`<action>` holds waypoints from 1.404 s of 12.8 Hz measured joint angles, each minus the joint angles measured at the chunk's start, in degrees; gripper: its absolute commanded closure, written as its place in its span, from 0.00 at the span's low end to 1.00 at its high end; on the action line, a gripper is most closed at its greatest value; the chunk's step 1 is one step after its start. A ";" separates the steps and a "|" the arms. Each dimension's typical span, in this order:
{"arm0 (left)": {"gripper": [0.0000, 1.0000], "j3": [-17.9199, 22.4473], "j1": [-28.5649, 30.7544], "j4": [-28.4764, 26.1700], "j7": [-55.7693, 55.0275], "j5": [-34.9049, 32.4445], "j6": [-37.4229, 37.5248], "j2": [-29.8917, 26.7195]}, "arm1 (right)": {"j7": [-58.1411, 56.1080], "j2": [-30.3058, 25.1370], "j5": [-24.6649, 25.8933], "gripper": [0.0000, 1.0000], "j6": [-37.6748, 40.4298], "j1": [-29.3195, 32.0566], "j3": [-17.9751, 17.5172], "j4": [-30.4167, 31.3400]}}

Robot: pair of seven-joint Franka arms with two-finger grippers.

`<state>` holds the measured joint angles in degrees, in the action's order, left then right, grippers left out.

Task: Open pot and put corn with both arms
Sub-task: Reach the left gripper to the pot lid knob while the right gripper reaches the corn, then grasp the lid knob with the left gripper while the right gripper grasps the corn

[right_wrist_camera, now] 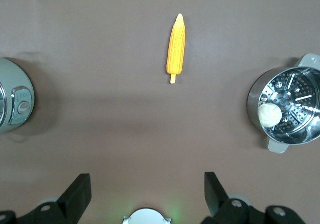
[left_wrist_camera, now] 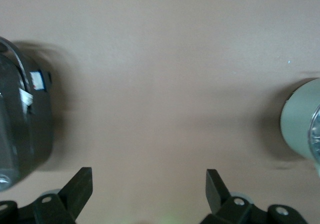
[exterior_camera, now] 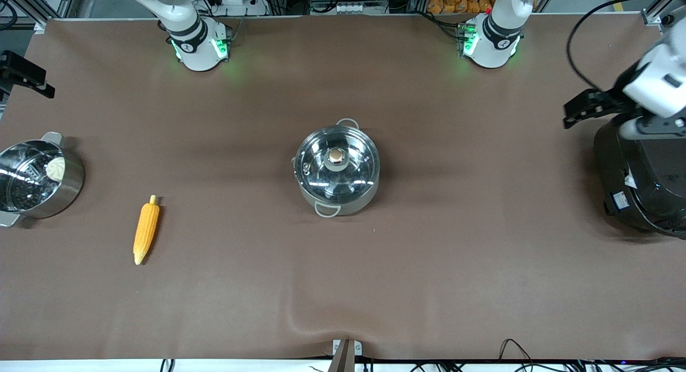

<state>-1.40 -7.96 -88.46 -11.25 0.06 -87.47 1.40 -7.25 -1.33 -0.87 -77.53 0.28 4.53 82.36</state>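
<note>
The pale green pot (exterior_camera: 337, 171) stands mid-table with its glass lid (exterior_camera: 321, 171) on and the metal knob (exterior_camera: 336, 156) up. Its edge shows in the left wrist view (left_wrist_camera: 301, 124) and in the right wrist view (right_wrist_camera: 12, 101). The corn (exterior_camera: 146, 230) lies on the table toward the right arm's end, nearer the front camera than the pot; it also shows in the right wrist view (right_wrist_camera: 176, 48). My left gripper (exterior_camera: 576, 112) is open and empty, up in the air beside the rice cooker (left_wrist_camera: 148, 184). My right gripper (right_wrist_camera: 146, 189) is open and empty, high up, at the left edge of the front view.
A steel steamer pot (exterior_camera: 64, 192) with a white bun (exterior_camera: 55, 169) stands at the right arm's end of the table, also in the right wrist view (right_wrist_camera: 257, 101). A large black rice cooker (exterior_camera: 640, 184) stands at the left arm's end (left_wrist_camera: 22, 124).
</note>
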 measured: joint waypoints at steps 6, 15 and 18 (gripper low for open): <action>0.00 -11.29 -10.13 6.19 -35.93 0.05 -2.95 11.01 | 0.00 2.79 0.00 0.00 -6.55 0.05 -0.12 7.39; 0.00 -9.90 -26.06 13.37 -69.91 0.03 -19.79 30.22 | -0.10 22.04 -0.03 0.00 -28.01 2.73 -0.04 13.08; 0.00 -9.33 -27.91 13.51 -72.31 0.01 -22.01 32.23 | -0.39 27.86 -0.02 0.00 -34.81 2.80 0.04 13.37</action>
<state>-10.73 -35.87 -74.95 -83.56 0.08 -109.49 33.62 -7.64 26.53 -0.89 -112.34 3.08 4.56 95.73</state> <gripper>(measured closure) 0.000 0.000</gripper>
